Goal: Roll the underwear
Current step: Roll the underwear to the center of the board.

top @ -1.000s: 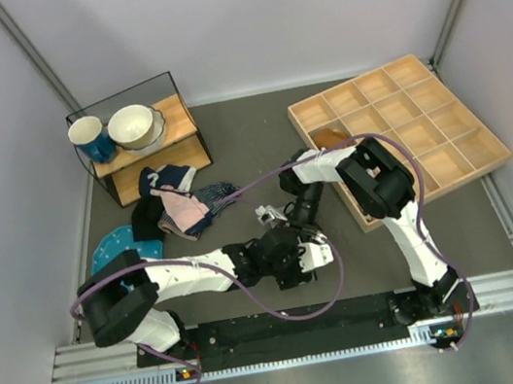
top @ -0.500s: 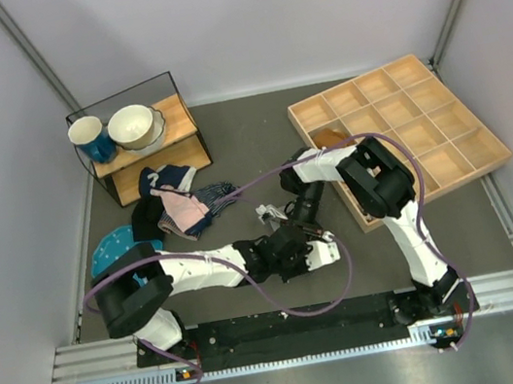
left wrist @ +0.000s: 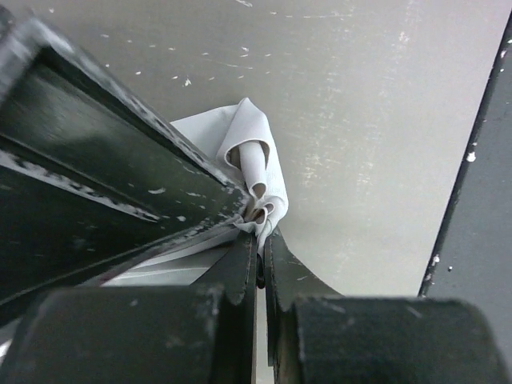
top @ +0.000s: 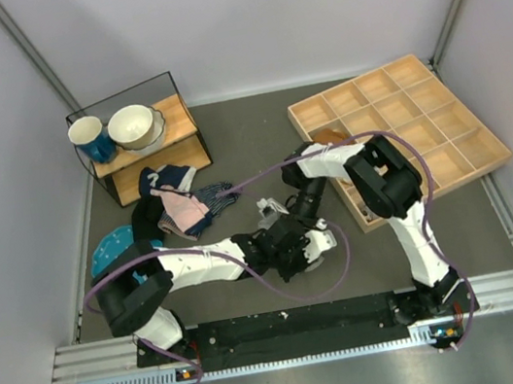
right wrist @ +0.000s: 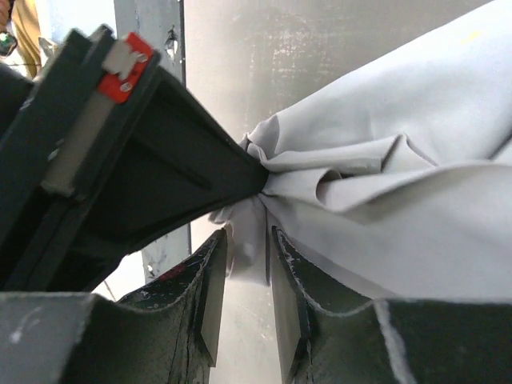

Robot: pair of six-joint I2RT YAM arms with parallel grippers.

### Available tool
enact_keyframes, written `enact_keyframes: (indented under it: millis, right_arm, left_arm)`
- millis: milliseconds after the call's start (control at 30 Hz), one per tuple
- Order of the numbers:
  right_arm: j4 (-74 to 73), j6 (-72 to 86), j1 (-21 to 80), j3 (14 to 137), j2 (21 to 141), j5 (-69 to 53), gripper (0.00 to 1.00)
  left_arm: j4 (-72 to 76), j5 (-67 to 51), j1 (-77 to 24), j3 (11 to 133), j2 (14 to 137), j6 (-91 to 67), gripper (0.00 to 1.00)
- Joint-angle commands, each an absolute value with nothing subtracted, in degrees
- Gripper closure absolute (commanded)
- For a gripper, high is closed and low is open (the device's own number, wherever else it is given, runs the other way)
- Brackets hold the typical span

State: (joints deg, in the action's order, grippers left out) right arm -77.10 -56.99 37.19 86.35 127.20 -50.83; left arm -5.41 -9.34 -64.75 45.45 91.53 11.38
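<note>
The underwear (left wrist: 258,164) is a plain light-grey cloth, bunched into folds on the dark table. My left gripper (left wrist: 260,234) is shut on a small fold at its edge. In the right wrist view the underwear (right wrist: 400,184) fills the right side. A flap of it hangs between the fingers of my right gripper (right wrist: 248,238), whose jaws stand slightly apart and open. The left gripper's black fingers (right wrist: 200,172) pinch the cloth just above. In the top view both grippers, left (top: 290,243) and right (top: 294,215), meet at the table's middle and cover most of the cloth.
A wooden compartment tray (top: 399,129) lies at the right. A small shelf (top: 146,151) at the back left carries a blue mug (top: 90,138) and a white bowl (top: 134,126). A pile of other clothes (top: 180,205) and a teal cloth (top: 113,247) lie at the left.
My left gripper has closed onto the fold of the underwear. The right gripper's jaws have loosened their hold. Both wrists shifted slightly at the table's middle.
</note>
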Motion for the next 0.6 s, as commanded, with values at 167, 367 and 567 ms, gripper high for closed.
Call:
enact_keyframes:
  millis: [167, 367, 567]
  right_arm:
    - [-78.05, -58.36, 32.87, 87.54, 117.95, -52.74, 0.69]
    - [-77.17, -58.1, 30.94, 86.66, 112.69, -52.91, 0.69]
    - [-70.59, -55.56, 26.11, 82.71, 104.16, -53.88, 0.69]
  left_arm:
    - [-6.68, -19.15, -61.0, 44.04, 91.67, 0.18, 1.0]
    - [-0.89, -22.32, -57.49, 38.95, 91.06, -7.73, 1.0]
    - [5.35, -25.57, -53.0, 34.29, 90.26, -14.32, 1.0]
